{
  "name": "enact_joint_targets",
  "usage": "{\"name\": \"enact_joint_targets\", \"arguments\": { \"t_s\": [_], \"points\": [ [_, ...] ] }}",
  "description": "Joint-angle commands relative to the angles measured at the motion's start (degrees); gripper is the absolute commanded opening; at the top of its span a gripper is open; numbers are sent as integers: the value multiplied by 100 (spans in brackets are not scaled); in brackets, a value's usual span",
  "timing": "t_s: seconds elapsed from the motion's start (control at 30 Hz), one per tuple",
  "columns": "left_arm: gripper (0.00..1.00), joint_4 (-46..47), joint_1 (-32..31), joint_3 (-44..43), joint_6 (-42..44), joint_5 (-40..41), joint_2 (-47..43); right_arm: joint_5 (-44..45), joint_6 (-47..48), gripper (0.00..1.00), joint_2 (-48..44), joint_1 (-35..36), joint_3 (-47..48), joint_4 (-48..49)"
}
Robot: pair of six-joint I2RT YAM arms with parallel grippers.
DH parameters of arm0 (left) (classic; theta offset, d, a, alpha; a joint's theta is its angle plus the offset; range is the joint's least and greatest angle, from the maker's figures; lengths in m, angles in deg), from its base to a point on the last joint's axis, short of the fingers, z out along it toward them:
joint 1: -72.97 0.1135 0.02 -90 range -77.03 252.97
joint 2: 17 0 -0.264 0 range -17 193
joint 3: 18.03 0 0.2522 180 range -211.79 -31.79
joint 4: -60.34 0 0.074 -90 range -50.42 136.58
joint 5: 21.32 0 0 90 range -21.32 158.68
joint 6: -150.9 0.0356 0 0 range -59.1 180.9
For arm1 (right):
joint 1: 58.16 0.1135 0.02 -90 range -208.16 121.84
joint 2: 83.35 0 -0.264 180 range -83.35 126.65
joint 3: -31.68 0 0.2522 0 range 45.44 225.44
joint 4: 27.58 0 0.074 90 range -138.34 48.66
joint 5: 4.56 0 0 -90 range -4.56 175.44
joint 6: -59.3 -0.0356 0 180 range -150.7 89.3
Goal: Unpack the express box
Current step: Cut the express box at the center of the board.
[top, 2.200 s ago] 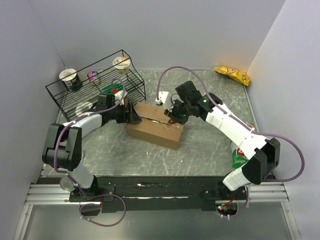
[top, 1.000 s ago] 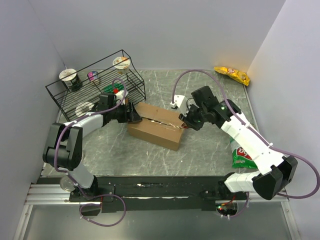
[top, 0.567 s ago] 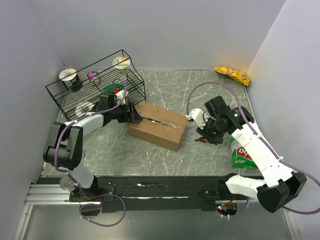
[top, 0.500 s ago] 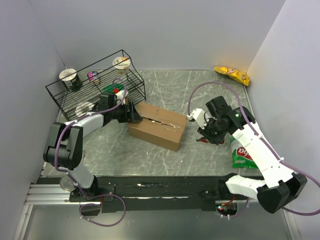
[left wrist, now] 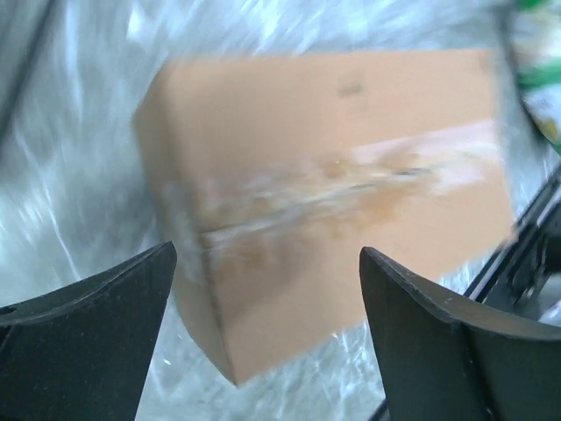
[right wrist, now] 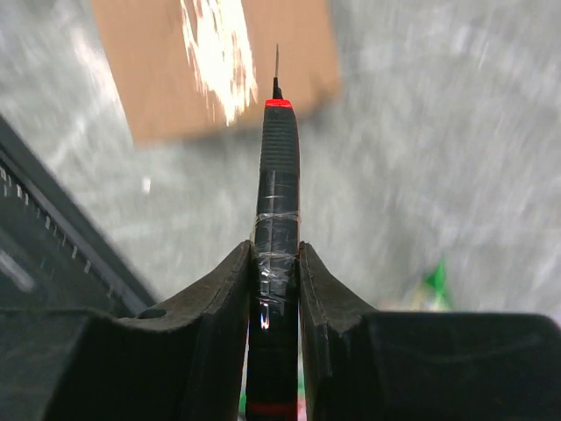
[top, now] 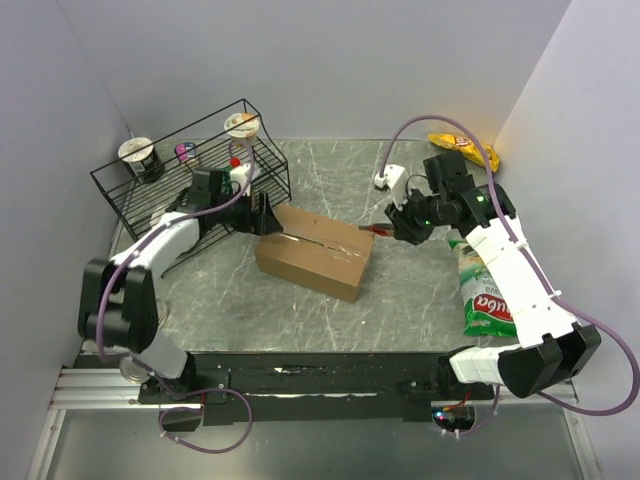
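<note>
The express box (top: 313,252) sat mid-tabletop (top: 330,170), flaps shut. The left jaws gaped at its left end; the right jaws pinched a craft knife (right wrist: 276,202) (blade bared) nearby. Unbraced, the box could skid under the cut.

Matt brown cardboard express box (top: 315,256)

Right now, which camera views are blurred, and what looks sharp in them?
Left wrist view: the express box and table are smeared by motion blur; only the black fingers are crisp. Right wrist view: the background is smeared likewise, while the gripped black tool is sharp. Top external view: sharp and evenly lit, except for the blurred, moving left arm.
</note>
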Motion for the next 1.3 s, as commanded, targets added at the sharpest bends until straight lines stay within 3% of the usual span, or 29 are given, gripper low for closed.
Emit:
{"name": "enact_joint_targets", "arguments": {
  "t_s": [0.0, 0.1, 0.33, 0.8, 0.9, 1.07, 1.17, 1.2, 1.27],
  "points": [
    [92, 339, 23, -546, 1730, -1682, -1024, -1838, 651, 0, -159, -44, -37, 1383],
    [93, 895, -152, -721, 2109, -2126, -1018, -2303, 662, 0, -2, -17, -126, 1972],
    [91, -122, -855, -2170, 3673, -2523, -16, -2218, 1136, 0, 438, 413, 295, 2132],
    [79, -660, -1374, -2418, 4088, -2690, 389, -1928, 969, 0, 420, 747, 279, 2412],
    [61, -642, -1462, -2479, 3957, -2655, 450, -1927, 856, 0, 421, 765, 270, 2500],
    [42, -519, -1471, -2567, 3684, -2857, 556, -1980, 881, 0, 438, 765, 279, 2439],
    [21, -510, -1488, -2550, 3587, -3068, 661, -1954, 881, 0, 447, 765, 253, 2430],
    [3, -553, -1497, -2541, 3595, -3120, 688, -1954, 873, 0, 456, 765, 218, 2456],
    [1, -528, -1506, -2480, 3386, -3261, 732, -1901, 611, 0, 456, 721, 226, 2509]
  ]
}}
